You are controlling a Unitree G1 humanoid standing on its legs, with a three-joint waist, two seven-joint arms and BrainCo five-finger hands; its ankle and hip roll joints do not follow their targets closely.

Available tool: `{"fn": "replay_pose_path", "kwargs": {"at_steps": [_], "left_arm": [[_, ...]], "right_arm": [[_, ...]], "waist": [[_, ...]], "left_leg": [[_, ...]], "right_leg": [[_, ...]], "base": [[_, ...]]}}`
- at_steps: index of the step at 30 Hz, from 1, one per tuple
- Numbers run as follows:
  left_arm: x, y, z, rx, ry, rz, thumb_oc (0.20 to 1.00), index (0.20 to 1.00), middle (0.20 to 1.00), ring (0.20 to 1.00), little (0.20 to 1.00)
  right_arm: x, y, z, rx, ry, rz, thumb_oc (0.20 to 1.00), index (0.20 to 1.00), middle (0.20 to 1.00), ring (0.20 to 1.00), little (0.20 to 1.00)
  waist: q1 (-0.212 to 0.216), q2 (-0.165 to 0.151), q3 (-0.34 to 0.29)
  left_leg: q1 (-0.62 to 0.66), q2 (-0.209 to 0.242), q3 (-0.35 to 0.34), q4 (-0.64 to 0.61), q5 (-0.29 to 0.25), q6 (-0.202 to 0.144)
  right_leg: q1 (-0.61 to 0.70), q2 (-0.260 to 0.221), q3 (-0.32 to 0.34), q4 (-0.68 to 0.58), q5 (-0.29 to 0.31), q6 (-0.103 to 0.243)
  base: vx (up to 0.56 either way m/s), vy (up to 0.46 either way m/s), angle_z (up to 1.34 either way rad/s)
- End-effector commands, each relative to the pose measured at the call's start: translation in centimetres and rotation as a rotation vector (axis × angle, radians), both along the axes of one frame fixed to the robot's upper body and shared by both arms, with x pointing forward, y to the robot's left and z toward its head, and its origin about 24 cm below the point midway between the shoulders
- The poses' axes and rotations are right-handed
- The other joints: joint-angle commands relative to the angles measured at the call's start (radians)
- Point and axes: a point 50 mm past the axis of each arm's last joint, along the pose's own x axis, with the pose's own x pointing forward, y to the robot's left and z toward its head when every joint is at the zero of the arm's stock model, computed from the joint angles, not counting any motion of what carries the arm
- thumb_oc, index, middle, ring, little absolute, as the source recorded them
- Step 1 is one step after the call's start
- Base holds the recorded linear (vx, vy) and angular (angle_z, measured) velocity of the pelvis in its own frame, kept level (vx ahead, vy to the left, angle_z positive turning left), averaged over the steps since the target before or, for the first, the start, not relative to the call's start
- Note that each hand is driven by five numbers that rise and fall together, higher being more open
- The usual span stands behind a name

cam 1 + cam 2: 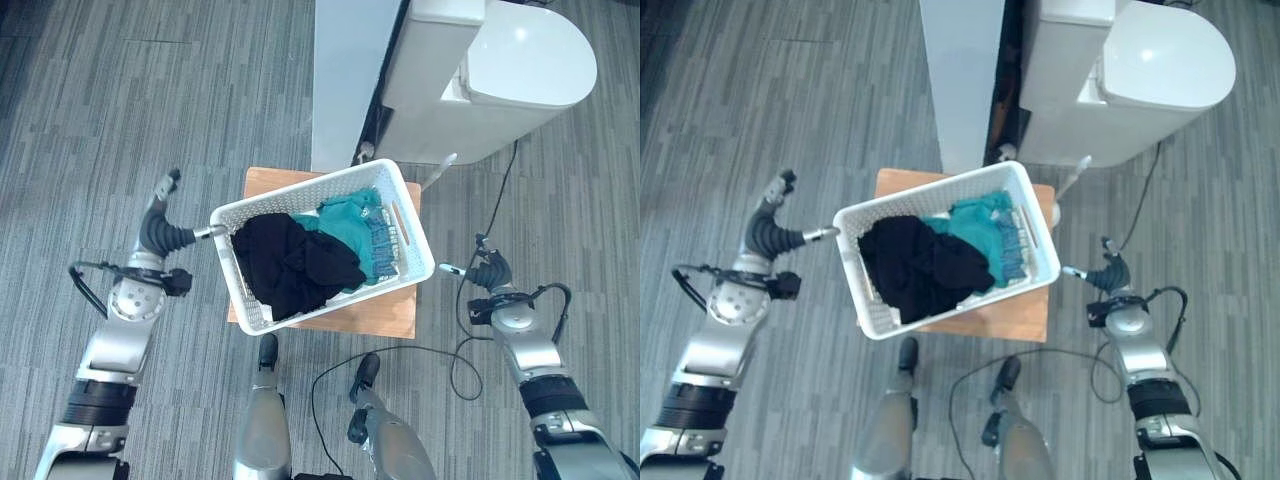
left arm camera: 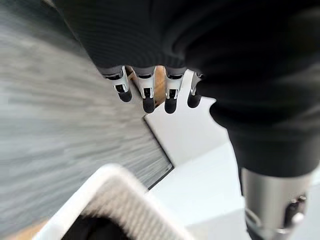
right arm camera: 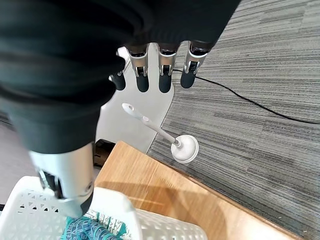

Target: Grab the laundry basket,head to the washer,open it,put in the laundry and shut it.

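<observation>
Your left hand point(image 1: 165, 232) sits just beside the left end of the white plastic lattice laundry basket point(image 1: 412, 252), its fingers point(image 2: 148, 95) straight and relaxed and its thumb tip reaching the basket's rim; nothing is curled round anything. Your right hand point(image 1: 487, 270) is at the basket's opposite end, close to the rim, and its fingers point(image 3: 164, 72) are likewise stretched out and loose; whether the thumb actually touches the plastic you cannot tell from here. The basket rests at an angle on the small light-brown wooden bench point(image 1: 385, 315), overhanging it on your left side. Inside it lie a crumpled black garment point(image 1: 295, 260), filling the half nearer your left hand, and a teal garment point(image 1: 352, 215) with a blue patterned cloth point(image 1: 381, 238) toward the other end. Beyond the bench, on the grey striped carpet floor point(image 1: 120, 110), stands a white rounded appliance point(image 1: 500, 70), and near its base a white brush in a round holder point(image 3: 176, 146).
</observation>
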Motion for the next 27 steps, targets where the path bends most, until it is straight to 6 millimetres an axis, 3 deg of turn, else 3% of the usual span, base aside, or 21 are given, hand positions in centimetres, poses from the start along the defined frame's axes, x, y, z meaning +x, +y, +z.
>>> {"fn": "replay_pose_path", "kwargs": {"at_steps": [1, 13, 17, 27], "left_arm": [[-0.2, 0.3, -3.7, 0.003, 0.156, 0.007, 1.000, 1.000, 1.000, 1.000, 1.000], [0.1, 0.6, -9.6, -0.011, 0.364, 0.131, 1.000, 1.000, 1.000, 1.000, 1.000], [0.4, 0.2, -10.1, -0.038, 0.379, 0.130, 1.000, 1.000, 1.000, 1.000, 1.000], [2.1, -0.9, -8.3, -0.039, 0.317, 0.105, 1.000, 1.000, 1.000, 1.000, 1.000]], "right_arm": [[-0.1, 0.5, 1.6, 0.012, -0.097, 0.044, 1.000, 1.000, 1.000, 1.000, 1.000], [0.0, 2.5, 2.0, 0.091, -0.132, 0.136, 1.000, 1.000, 1.000, 1.000, 1.000], [0.0, 2.6, 2.5, 0.075, -0.145, 0.151, 1.000, 1.000, 1.000, 1.000, 1.000], [0.8, 1.9, 3.9, -0.061, -0.140, 0.147, 1.000, 1.000, 1.000, 1.000, 1.000]], "waist": [[-0.001, -0.009, -0.077], [-0.027, -0.026, -0.072], [-0.033, -0.029, -0.070], [-0.035, -0.030, -0.054]], "left_leg": [[-0.006, 0.053, 0.015, 0.021, -0.019, -0.005], [0.002, 0.062, 0.026, 0.020, -0.020, -0.003], [0.003, 0.063, 0.027, 0.019, -0.020, -0.003], [-0.003, 0.063, 0.022, 0.022, -0.022, -0.001]], "right_leg": [[-0.052, -0.124, 0.028, 0.100, -0.023, 0.068], [-0.071, -0.115, 0.047, 0.107, -0.025, 0.069], [-0.073, -0.113, 0.049, 0.108, -0.026, 0.069], [-0.080, -0.112, 0.048, 0.114, -0.025, 0.069]], "base": [[0.00, 0.000, 0.00], [0.00, 0.004, -0.03], [0.00, 0.003, -0.02], [0.00, 0.001, 0.00]]}}
